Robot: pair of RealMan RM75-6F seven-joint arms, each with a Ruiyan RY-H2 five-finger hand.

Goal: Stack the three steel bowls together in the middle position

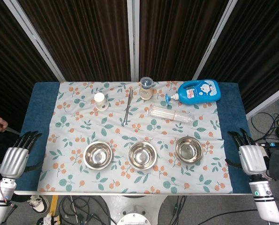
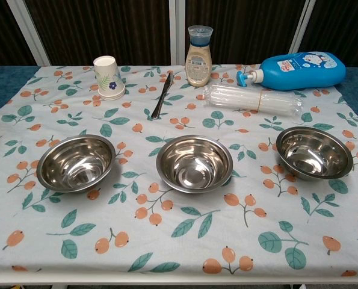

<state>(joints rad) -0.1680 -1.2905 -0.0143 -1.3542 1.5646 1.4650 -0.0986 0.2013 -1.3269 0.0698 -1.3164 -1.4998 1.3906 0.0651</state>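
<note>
Three steel bowls, in a row on table (image 1: 233, 136): left bowl (image 2: 76, 162), middle bowl (image 2: 194, 162), right bowl (image 2: 314, 152). Left robot hand (image 1: 18, 154) and right robot hand (image 1: 248, 152): empty, fingers apart.

Shiny steel on matt cloth.
I see three polished metal bowls, left (image 2: 76, 162), middle (image 2: 194, 162), right (image 2: 314, 152), mirror-glossy; printed tablecloth (image 2: 185, 235) matt; far-right blue bottle (image 2: 299, 71) glossy plastic; far-left cup (image 2: 108, 77) paper.

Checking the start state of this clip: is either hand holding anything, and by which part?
Nothing is held. The left hand and right hand hang empty off the table's sides, away from the three steel bowls.
</note>
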